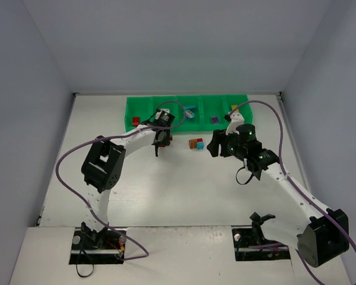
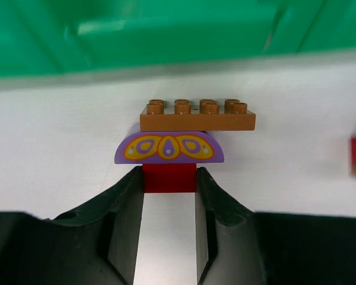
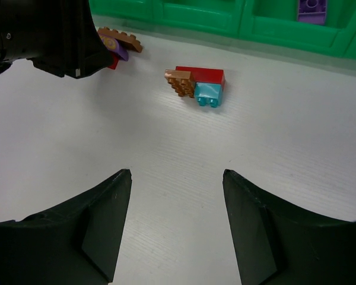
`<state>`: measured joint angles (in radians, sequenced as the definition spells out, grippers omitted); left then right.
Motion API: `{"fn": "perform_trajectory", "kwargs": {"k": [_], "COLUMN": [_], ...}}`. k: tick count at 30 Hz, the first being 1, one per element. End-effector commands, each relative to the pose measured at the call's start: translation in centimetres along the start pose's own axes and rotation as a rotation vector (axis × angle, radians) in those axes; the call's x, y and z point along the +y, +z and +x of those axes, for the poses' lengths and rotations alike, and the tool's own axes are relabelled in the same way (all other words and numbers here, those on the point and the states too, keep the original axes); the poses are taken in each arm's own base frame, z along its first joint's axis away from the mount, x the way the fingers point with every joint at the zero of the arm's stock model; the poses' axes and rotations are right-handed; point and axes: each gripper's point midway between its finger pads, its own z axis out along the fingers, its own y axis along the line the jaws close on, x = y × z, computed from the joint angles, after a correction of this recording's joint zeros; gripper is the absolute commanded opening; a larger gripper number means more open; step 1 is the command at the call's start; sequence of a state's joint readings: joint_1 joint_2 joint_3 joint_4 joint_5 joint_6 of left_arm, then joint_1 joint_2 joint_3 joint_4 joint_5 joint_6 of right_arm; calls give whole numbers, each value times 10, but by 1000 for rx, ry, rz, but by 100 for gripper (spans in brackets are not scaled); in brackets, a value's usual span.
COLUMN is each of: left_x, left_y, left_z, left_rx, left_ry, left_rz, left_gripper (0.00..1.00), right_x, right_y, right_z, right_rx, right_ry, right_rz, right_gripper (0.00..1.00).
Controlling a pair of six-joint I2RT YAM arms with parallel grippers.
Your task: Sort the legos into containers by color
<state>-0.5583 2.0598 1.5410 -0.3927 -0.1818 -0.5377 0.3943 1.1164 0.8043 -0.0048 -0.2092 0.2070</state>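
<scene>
Left gripper [image 2: 169, 174] tight on red lego [image 2: 169, 181]

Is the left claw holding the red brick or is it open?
Holding it. The left claw is shut on the red brick, squeezing it from both sides.

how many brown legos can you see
2. A brown plate tops the purple and red stack in the left gripper; a brown brick lies on the table, touching a red brick. Others may be hidden.
</scene>
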Motion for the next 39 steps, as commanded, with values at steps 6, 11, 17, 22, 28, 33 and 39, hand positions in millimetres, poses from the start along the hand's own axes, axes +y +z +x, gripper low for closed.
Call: {"fn": "perform_trajectory", "kwargs": {"k": [6, 11, 17, 22, 28, 33, 39], "left_x": [-4, -21, -32, -33, -34, -36, -33], "left_y": [-111, -177, -216, -231, -248, -258, -261], "left_z": [-36, -39, -19, -2, -4, 2, 5], "left_rx": [-323, -529, -603, -607, -655, -676, -685], "left_ry": [259, 485, 669, 763, 809, 828, 827], "left_rz": [239, 455, 608, 666, 673, 689, 681], "left_gripper": [0, 0, 0, 0, 0, 0, 0], "right_x": [55, 89, 123, 148, 162, 170, 174], "right_y": [-4, 1, 9, 12, 18, 26, 30], "right_z": [-43, -56, -61, -68, -63, -56, -56], "right_rx": [-42, 8, 61, 81, 100, 116, 115], "right_ry": [-3, 30, 42, 41, 46, 76, 97], "right_rz": [-252, -394, -506, -572, -601, -610, -623], "right_gripper": [64, 75, 79, 79, 79, 77, 68]}}
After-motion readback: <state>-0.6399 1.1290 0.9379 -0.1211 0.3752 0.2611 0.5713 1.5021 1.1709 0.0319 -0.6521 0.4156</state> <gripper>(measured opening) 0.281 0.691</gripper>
